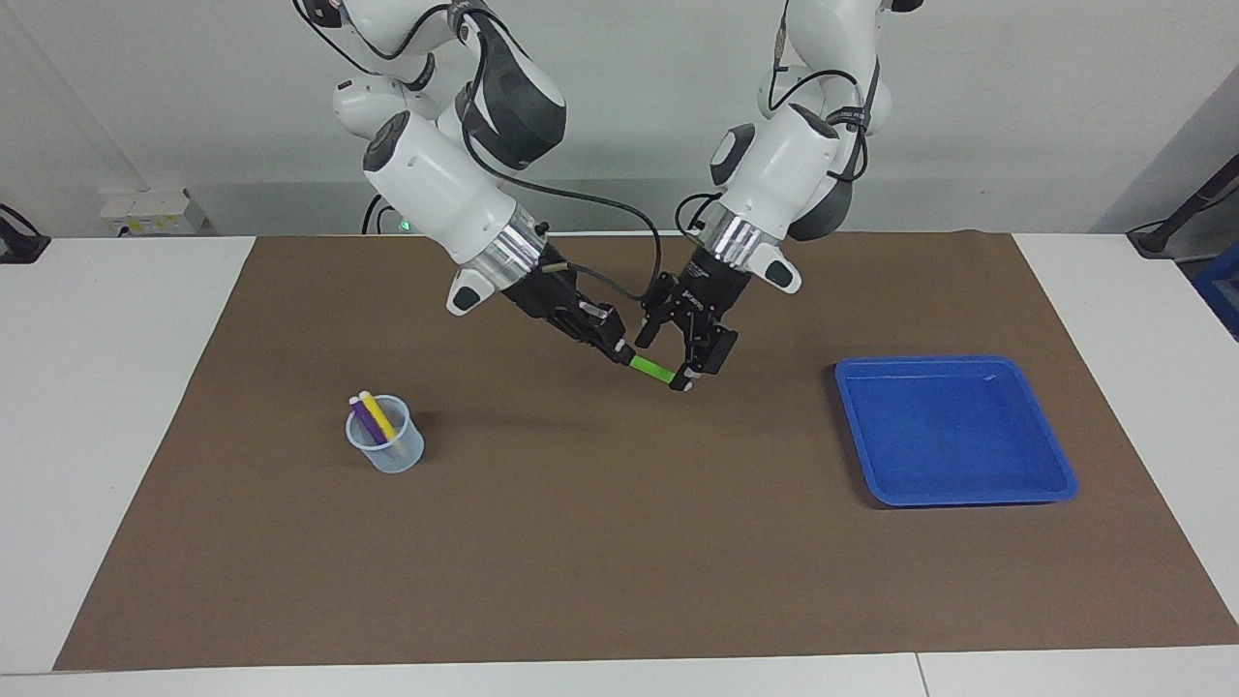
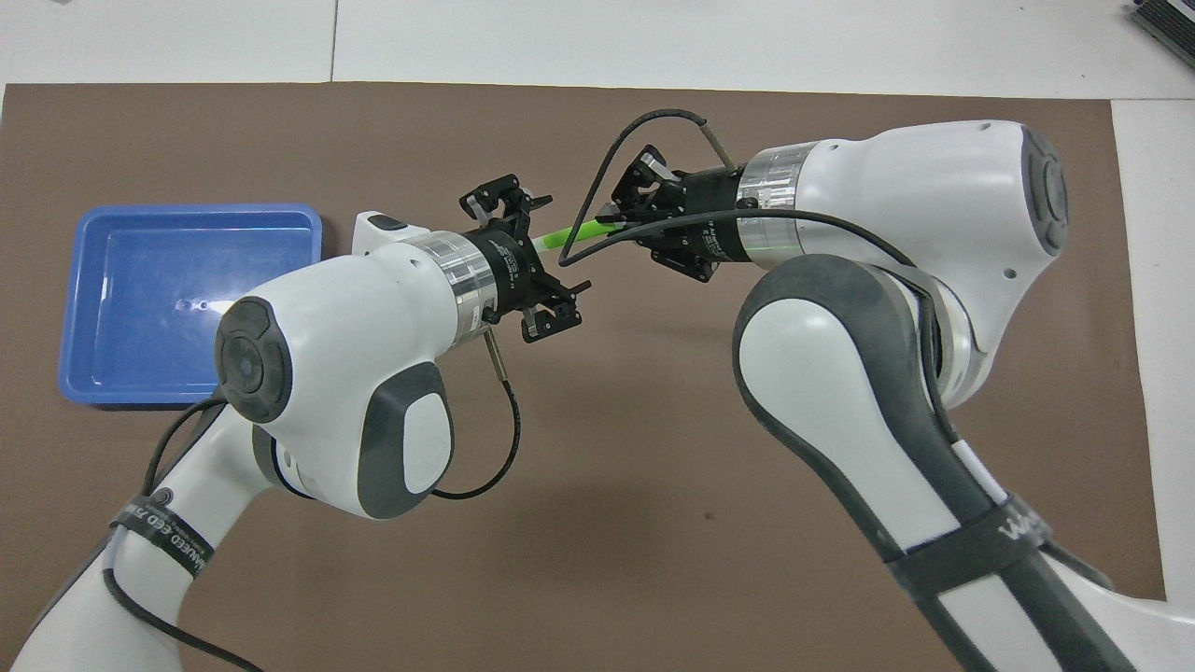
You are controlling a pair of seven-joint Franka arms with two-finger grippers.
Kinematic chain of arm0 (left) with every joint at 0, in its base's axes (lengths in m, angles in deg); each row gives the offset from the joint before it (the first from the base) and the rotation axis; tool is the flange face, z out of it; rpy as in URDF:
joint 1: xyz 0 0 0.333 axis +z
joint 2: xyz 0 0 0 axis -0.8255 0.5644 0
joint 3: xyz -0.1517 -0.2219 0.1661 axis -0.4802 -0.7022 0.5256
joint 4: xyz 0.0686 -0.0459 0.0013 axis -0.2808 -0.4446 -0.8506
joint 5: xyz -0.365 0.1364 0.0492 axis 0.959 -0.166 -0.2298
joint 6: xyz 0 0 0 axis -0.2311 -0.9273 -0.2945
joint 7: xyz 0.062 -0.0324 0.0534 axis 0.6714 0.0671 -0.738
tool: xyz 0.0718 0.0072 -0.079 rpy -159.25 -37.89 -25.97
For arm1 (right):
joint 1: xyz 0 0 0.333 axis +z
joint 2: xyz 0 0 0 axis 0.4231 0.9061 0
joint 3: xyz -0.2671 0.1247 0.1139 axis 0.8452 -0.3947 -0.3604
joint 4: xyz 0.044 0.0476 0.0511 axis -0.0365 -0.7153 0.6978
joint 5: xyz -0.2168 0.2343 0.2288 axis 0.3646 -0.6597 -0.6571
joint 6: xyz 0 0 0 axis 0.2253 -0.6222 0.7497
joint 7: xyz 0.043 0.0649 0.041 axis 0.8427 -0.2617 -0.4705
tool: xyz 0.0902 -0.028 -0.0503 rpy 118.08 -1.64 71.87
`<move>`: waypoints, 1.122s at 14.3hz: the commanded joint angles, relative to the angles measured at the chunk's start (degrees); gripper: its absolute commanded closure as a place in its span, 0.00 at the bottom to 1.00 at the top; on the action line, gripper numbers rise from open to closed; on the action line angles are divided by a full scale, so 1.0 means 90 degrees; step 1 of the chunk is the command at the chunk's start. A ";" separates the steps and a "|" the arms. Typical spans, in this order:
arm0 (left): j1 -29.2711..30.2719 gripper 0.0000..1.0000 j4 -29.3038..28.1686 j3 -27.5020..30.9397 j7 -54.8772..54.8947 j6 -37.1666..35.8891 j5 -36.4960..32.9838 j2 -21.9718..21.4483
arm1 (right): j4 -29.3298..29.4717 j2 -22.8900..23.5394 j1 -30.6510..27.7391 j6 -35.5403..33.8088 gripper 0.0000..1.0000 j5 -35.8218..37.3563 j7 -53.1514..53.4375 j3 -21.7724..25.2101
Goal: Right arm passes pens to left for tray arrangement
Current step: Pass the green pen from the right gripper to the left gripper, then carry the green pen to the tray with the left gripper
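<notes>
Over the mat's middle, my right gripper (image 1: 622, 352) (image 2: 609, 224) is shut on one end of the green pen (image 1: 650, 368) (image 2: 571, 235) and holds it slanted in the air. The left gripper (image 1: 667, 364) (image 2: 553, 254) is open, with a finger on each side of the pen's pale free end; I cannot tell if they touch it. The purple pen (image 1: 363, 418) and the yellow pen (image 1: 379, 416) stand in a clear cup (image 1: 389, 455) toward the right arm's end. The blue tray (image 1: 958, 362) (image 2: 187, 211) lies toward the left arm's end with nothing in it.
A brown mat (image 1: 600, 561) (image 2: 597, 523) covers most of the white table. In the overhead view the right arm hides the cup. A black cable (image 2: 644, 121) loops above the right gripper's wrist.
</notes>
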 commanded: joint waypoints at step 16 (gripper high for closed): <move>-0.0031 1.00 0.0104 0.0003 -0.0072 0.0076 -0.0335 0.0110 | -0.0067 -0.0019 -0.0007 0.0084 0.97 -0.0049 -0.0179 -0.0014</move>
